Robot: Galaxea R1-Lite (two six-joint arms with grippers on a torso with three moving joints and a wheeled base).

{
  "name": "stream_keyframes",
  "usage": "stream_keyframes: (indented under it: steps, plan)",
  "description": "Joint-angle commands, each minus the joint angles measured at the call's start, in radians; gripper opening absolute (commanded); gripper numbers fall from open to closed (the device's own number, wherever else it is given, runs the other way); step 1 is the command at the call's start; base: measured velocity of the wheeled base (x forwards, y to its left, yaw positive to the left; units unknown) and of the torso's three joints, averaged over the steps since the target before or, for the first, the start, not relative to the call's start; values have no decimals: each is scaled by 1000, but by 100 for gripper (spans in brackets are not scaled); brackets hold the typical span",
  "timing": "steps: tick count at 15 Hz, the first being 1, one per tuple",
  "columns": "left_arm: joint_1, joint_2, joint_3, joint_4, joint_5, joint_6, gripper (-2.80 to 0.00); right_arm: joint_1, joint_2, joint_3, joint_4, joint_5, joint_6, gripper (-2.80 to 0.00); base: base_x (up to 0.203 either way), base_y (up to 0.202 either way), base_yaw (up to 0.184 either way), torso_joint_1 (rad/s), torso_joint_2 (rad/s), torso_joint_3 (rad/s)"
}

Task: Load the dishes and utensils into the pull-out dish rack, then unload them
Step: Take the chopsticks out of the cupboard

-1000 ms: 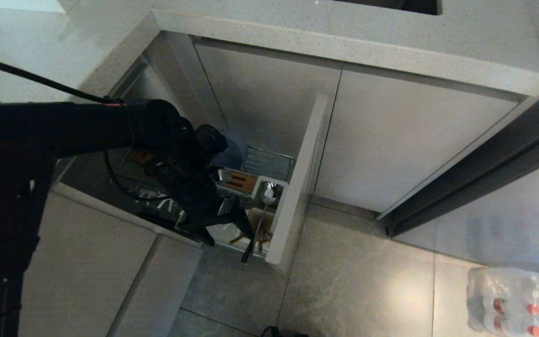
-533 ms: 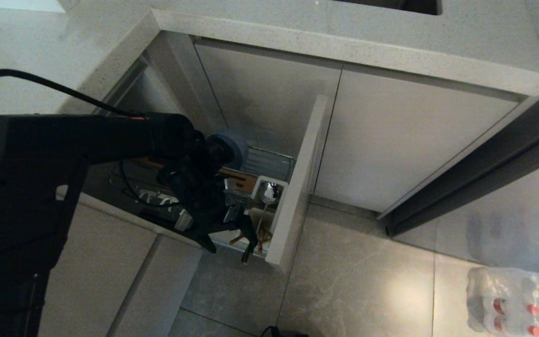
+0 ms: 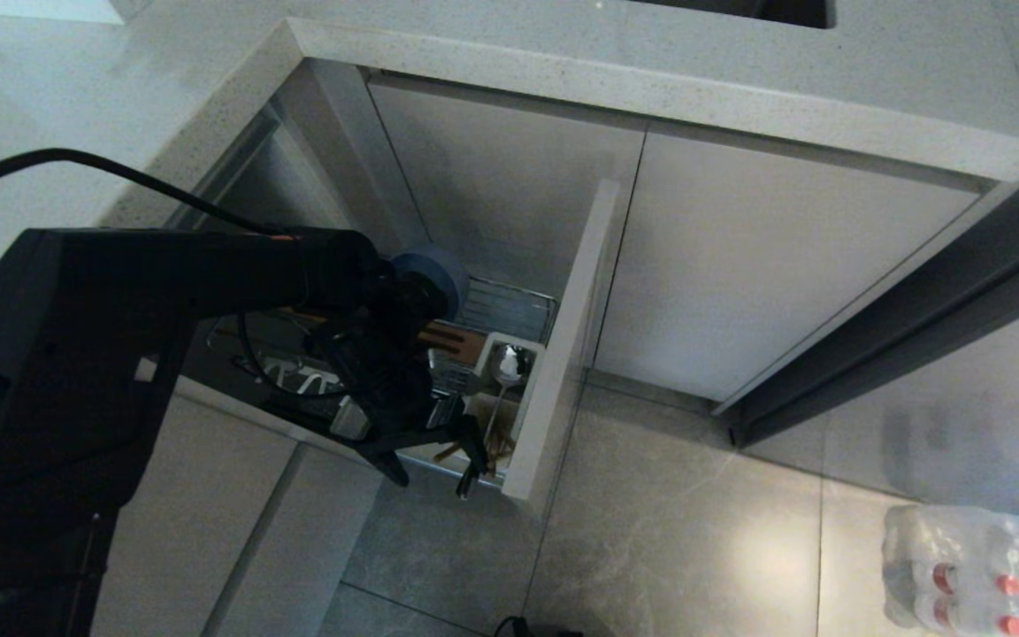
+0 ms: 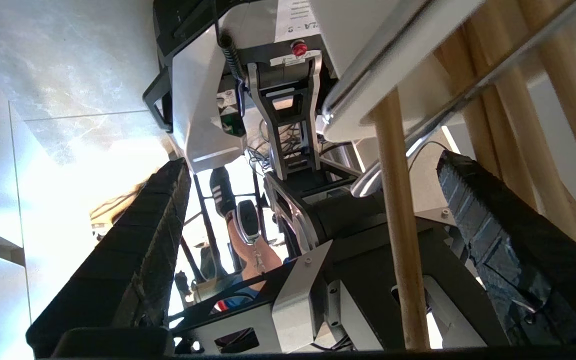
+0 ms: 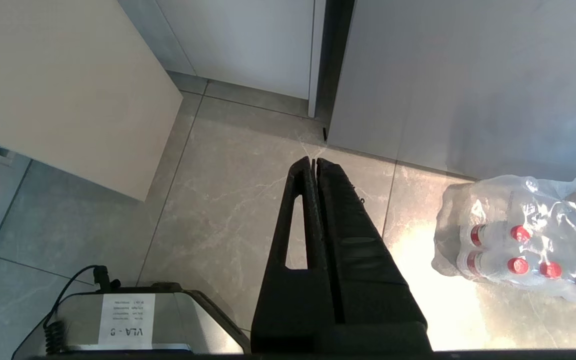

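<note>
Head view: one spoon [image 3: 499, 389], one plate [image 3: 439, 270].

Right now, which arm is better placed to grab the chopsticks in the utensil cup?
Left. The left gripper is open at the pull-out dish rack, and the chopsticks stand between its fingers. The right gripper is shut and hangs over the floor, away from the rack.

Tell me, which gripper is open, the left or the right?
The left gripper, down by the chopsticks in the dish rack. Its jaws stand wide apart; the right gripper's are pressed together.
</note>
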Motion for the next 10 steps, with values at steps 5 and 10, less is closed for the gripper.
stream_keyframes:
  steps: [5, 10]
  plan:
    - [1, 6, 0, 7, -2, -2, 0, 0, 0, 0, 0, 0, 0, -280, 0, 0, 0, 0, 0, 0]
    - [1, 7, 0, 8, 13, -2, -280, 0, 0, 0, 0, 0, 0, -280, 0, 0, 0, 0, 0, 0]
